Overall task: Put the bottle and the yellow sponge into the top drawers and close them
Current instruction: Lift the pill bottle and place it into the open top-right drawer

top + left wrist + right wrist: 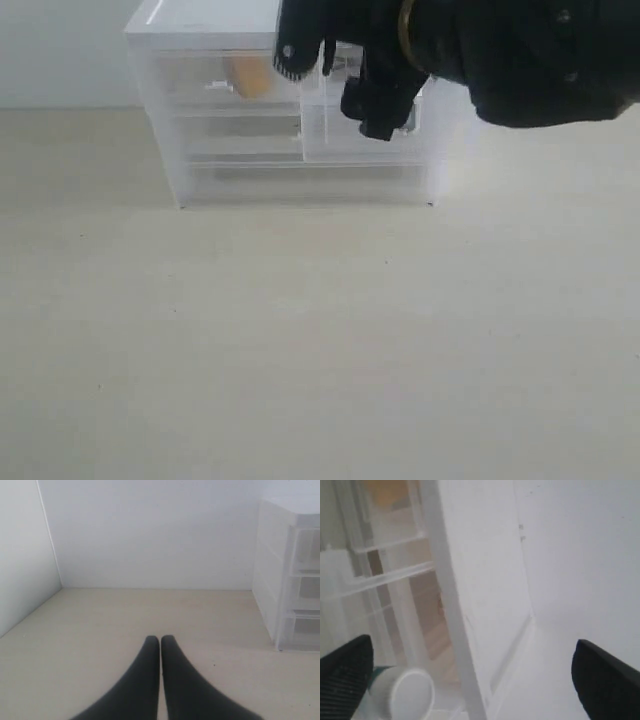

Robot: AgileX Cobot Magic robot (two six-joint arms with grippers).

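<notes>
The translucent white cabinet (290, 180) stands at the back of the table. Its top left drawer (215, 85) is pushed in, and the yellow sponge (248, 76) shows through its front. The top right drawer (360, 145) is pulled out. My right gripper (335, 100) hangs open over it. In the right wrist view the bottle (407, 692) stands upright in this drawer, white cap towards the camera and a teal label edge showing, beside one finger of the open right gripper (472, 645), which holds nothing. My left gripper (160, 640) is shut and empty above the table, off to the cabinet's side (280, 580).
White walls (150, 530) close off the back and one side of the beige table (320, 340). The cabinet's full-width lower drawers (300, 182) are shut. The right arm's dark body (520, 60) covers the cabinet's upper right corner.
</notes>
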